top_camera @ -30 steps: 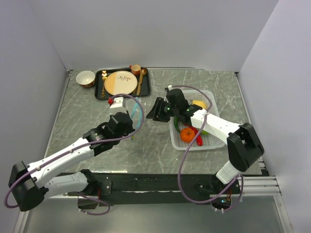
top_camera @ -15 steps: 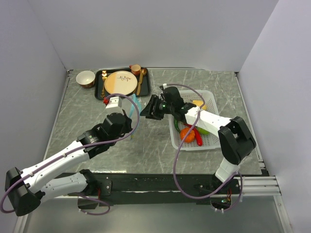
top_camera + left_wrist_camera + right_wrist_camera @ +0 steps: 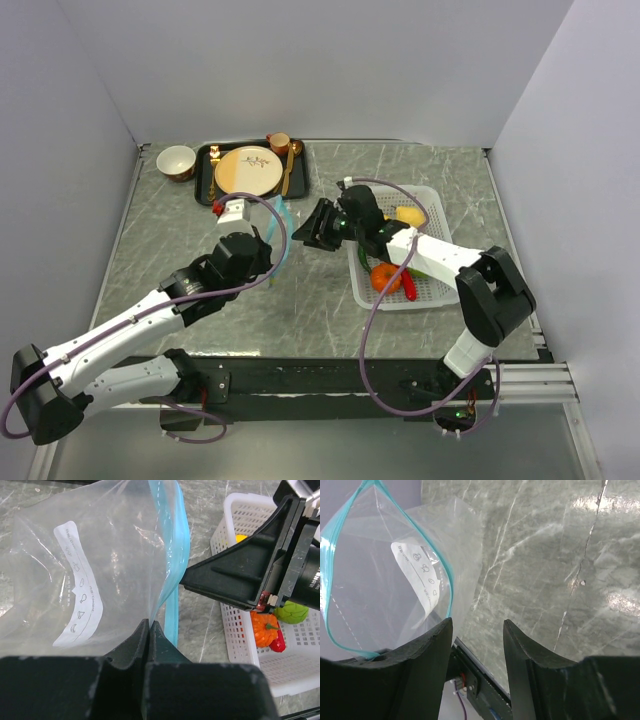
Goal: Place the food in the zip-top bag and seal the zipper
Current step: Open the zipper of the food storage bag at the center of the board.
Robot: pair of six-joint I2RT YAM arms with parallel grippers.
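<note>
Left pincer (image 3: pixel 150 626) is clamped tight on the edge of the clear, soft plastic zip-top bag (image 3: pixel 100 565), its two dark fingers meeting on the film just beside the thin teal-blue zipper strip (image 3: pixel 176 555). In the overhead view this pincer (image 3: pixel 270 240) holds the bag (image 3: pixel 283 222) over the middle of the grey marbled table (image 3: pixel 180 230), left of the white perforated plastic basket (image 3: pixel 436 290). From the right wrist view the bag (image 3: pixel 385 580) has its mouth gaping in a teardrop shape, the zipper (image 3: pixel 445 575) outlining the opening and a white printed label showing through the film. The right pincer (image 3: pixel 477 625) has its jaws spread apart with nothing between them; overhead it (image 3: pixel 320 226) sits just right of the bag, pointing at the mouth, between bag and basket. The food lies in the basket: an orange plastic pumpkin (image 3: pixel 385 277) touching a red plastic chilli (image 3: pixel 408 288) at the near end, a lime-green ball (image 3: pixel 291 612) beside them, and a chunky yellow piece of food at the far end. At the far left of the table a black tray (image 3: pixel 205 188) carries a round beige-and-orange plate (image 3: pixel 245 170), with a small white bowl (image 3: pixel 176 160) just left of the tray.
</note>
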